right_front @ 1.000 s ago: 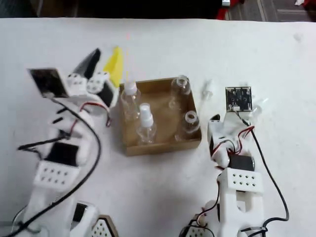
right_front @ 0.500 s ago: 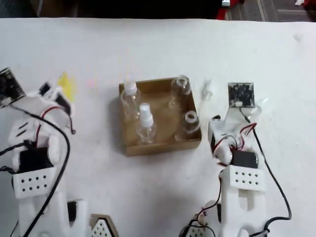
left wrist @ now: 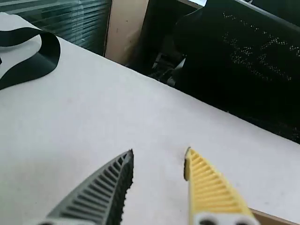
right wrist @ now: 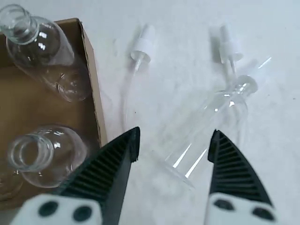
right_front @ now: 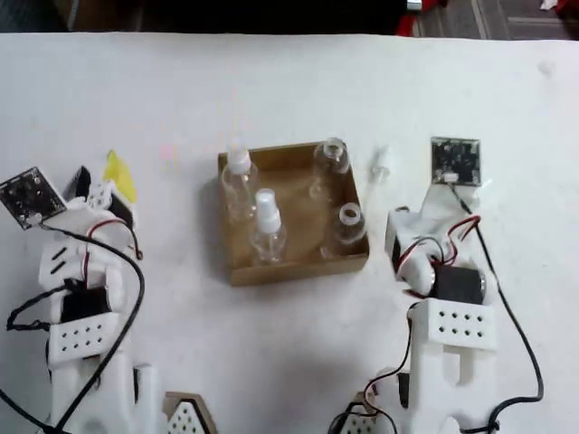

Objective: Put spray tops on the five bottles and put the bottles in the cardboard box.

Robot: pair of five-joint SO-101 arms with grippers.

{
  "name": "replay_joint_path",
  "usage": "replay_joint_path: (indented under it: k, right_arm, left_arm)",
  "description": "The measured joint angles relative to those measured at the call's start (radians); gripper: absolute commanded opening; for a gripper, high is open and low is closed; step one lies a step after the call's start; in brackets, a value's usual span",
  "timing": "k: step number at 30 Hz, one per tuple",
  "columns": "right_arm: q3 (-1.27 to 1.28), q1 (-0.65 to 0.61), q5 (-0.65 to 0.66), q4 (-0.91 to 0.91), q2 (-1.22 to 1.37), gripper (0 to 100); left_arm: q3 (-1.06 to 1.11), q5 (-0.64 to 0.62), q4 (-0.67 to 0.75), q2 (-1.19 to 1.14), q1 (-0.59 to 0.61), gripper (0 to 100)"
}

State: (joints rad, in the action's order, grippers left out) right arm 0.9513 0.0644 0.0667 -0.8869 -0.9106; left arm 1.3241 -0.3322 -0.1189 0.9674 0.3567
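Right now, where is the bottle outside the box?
Right wrist view: the bottle lies right of the cardboard box, before the right gripper, near spray tops.

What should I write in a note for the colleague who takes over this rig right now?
Left gripper: open, empty, over bare table, left of the brown cardboard box.
Right gripper: open, over the clear plastic bottle that lies on its side on the table, right of the box; not shut on it.
In the box, upright: two capped bottles and two open-necked bottles.
Two loose white spray tops lie near the lying bottle.
Done: two bottles capped and boxed.
Left: cap three bottles, box the fifth.
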Motion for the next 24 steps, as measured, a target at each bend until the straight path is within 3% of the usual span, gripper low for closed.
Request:
replay_joint_path:
  k: [8,16,19,24]
  right_arm:
    - [-0.284,0.041,-0.031,-0.189,0.130,21.2]
    - [-0.746,0.247,-0.032,-0.354,0.681,20.9]
    - [-0.937,0.327,-0.032,-0.439,0.875,21.1]
    - [-1.203,0.362,-0.032,-0.517,1.162,20.9]
  left_arm:
    - [-0.003,0.017,0.008,-0.058,0.003,17]
    - [-0.236,0.117,0.014,-0.535,-0.023,13]
    - [-0.350,0.118,-0.054,-0.678,-0.023,12]
    - [-0.462,0.118,-0.230,-0.717,-0.023,12]
